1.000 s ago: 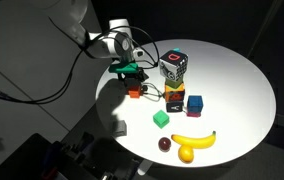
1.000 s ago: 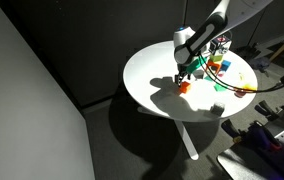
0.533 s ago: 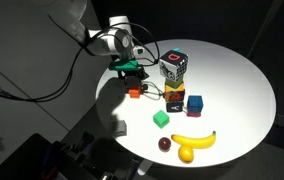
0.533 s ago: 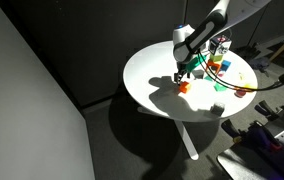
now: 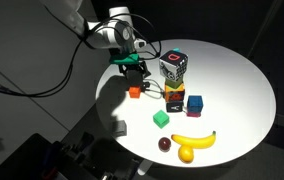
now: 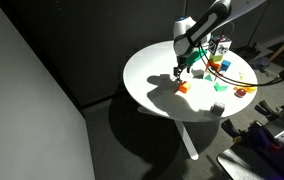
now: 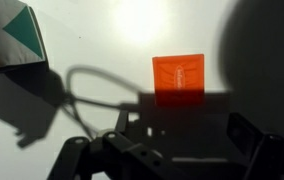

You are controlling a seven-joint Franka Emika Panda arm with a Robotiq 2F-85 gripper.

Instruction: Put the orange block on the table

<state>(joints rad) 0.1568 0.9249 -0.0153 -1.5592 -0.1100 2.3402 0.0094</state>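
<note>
The small orange block (image 5: pixel 136 91) lies alone on the round white table (image 5: pixel 232 70), near its edge. It also shows in an exterior view (image 6: pixel 181 87) and in the wrist view (image 7: pixel 178 78). My gripper (image 5: pixel 133 68) hangs a little above the block, open and empty, with its dark fingers apart at the bottom of the wrist view (image 7: pixel 167 150). It does not touch the block.
A stack of cubes topped by a black-and-white patterned cube (image 5: pixel 174 65) stands beside the block. A blue cube (image 5: pixel 195 103), a green cube (image 5: pixel 161 119), a banana (image 5: pixel 193 139) and the shadow of a cable (image 5: pixel 152 88) lie nearby. A white-and-teal object (image 7: pixel 12 35) sits at the wrist view's corner.
My gripper has risen away from the orange block, which stays on the table where it was.
</note>
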